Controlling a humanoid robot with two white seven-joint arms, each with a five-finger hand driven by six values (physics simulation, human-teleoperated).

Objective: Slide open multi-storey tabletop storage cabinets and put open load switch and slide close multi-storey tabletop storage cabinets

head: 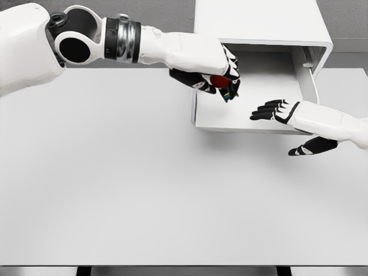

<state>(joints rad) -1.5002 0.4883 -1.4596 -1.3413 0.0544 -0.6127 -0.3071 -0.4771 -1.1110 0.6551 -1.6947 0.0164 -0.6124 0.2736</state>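
Switch: red part visible, clamped in left hand fingers, over the drawer's left edge. Drawer: pulled out of white cabinet. Right hand: fingers spread, holding nothing, at drawer's front right. White bench.

- no readable text anywhere afaict, no labels, brands, nrs or signs
- the switch in my left hand shows red w/ some small colored marks, but too tiny/blurry to read as letters
- cabinet and its open drawer are plain white, nothing printed
- my right hand and the table: no markings either
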